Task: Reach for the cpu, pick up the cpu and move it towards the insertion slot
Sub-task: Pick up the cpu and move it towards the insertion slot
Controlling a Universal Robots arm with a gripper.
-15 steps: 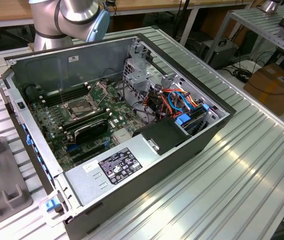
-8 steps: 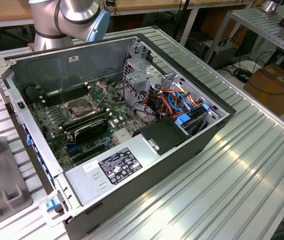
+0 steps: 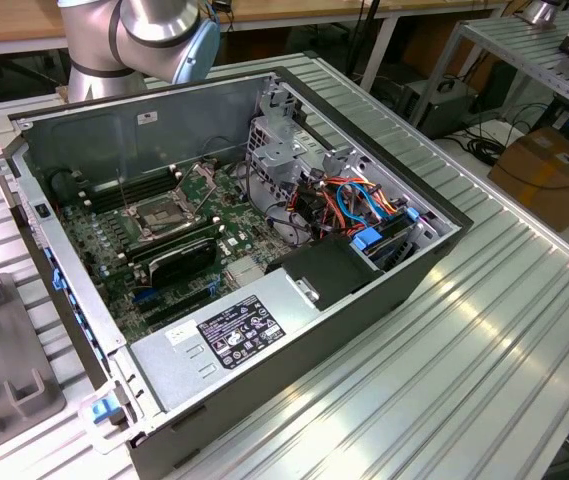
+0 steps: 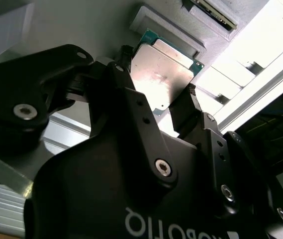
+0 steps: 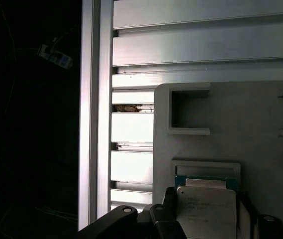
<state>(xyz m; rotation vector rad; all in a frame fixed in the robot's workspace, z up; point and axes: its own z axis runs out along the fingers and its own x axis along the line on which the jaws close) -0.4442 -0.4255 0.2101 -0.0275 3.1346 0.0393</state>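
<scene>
Two fingers of the tool clamp the partly hidden cpu.

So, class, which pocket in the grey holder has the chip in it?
The framed pocket at the tool: the cpu lies in it. The plain square pocket elsewhere on the grey holder holds nothing.

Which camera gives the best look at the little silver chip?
The second wrist view: the cpu shows almost its whole silver face, close up, with the claw straddling it. The first wrist view catches it too, cut off by the picture's edge. The exterior view looks into the computer case.
</scene>
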